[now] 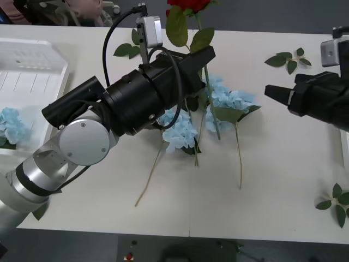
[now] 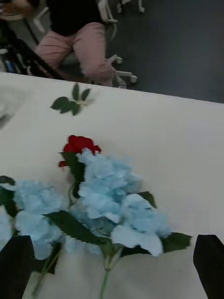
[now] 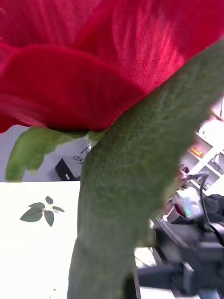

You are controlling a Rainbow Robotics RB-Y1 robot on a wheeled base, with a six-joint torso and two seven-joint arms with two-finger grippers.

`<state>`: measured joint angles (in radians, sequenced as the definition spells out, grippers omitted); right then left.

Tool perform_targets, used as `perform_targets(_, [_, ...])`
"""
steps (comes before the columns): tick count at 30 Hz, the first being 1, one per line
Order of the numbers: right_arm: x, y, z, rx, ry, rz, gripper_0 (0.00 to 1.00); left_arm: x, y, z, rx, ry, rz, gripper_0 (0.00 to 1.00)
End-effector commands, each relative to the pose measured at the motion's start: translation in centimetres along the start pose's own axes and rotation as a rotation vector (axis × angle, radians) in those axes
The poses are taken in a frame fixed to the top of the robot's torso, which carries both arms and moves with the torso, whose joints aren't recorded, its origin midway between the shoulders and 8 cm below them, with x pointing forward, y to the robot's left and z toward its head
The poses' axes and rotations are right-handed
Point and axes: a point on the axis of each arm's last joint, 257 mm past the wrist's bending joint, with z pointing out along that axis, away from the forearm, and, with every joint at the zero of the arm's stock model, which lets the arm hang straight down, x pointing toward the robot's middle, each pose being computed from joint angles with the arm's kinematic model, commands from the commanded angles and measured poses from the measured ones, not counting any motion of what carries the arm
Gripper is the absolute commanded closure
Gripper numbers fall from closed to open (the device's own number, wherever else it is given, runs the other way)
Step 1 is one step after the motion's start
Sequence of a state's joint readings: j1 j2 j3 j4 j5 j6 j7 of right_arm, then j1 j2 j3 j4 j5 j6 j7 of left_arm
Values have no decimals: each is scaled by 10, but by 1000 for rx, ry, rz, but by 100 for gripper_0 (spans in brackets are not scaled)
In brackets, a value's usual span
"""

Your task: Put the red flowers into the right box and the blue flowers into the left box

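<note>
My left gripper (image 1: 205,58) reaches over the table's middle, shut on the stem of a red flower (image 1: 188,5). The bloom stands high at the far edge, and its petals (image 3: 93,60) and a leaf press close in the left wrist view. Blue flowers (image 1: 180,130) lie beneath the arm, with one cluster (image 1: 232,99) further right. A second red flower (image 2: 79,145) lies just behind the blue flowers (image 2: 114,196). My right gripper (image 1: 274,91) hovers open at the right, facing them. The left box (image 1: 38,73) holds one blue flower (image 1: 11,126). I cannot make out the right box.
Loose leaf sprigs lie at the far right (image 1: 288,60), behind the left arm (image 1: 126,50) and at the near right edge (image 1: 335,203). One more sprig (image 2: 71,102) lies beyond the flowers. The table's front edge runs close below the stems.
</note>
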<state>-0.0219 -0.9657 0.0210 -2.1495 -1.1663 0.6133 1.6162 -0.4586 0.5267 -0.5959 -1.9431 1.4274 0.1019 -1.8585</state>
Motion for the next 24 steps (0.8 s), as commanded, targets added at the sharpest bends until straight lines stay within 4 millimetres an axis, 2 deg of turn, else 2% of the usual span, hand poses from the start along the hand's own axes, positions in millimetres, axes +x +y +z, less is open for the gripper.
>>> perform_targets(1, [-18, 67, 4, -130, -60, -101, 0, -19, -6, 2, 16, -28, 6, 100])
perform_targets(3, [-16, 89, 4, -183, -58, -112, 0, -19, -6, 2, 16, -28, 6, 100])
perform_targets(5, [-8, 121, 2, -272, -31, -75, 0, -19, -6, 2, 16, -28, 6, 100])
perform_targets(8, [-3, 153, 2, -359, -23, -25, 0, -19, -6, 2, 16, -28, 6, 100])
perform_targets(12, [-3, 171, 16, -392, -41, -51, 0, -19, -6, 2, 16, -28, 6, 100])
perform_targets(14, [-6, 188, 30, -427, -53, -47, 0, -19, -6, 2, 16, -28, 6, 100])
perform_targets(16, [-8, 194, 41, -441, -59, -38, 0, -19, -6, 2, 16, -28, 6, 100])
perform_targets(21, [-10, 196, 74, -426, -76, -32, 0, -19, -6, 2, 16, -28, 6, 100])
perform_targets(24, [-8, 200, 87, -431, -54, -40, 0, -19, -6, 2, 16, -28, 6, 100])
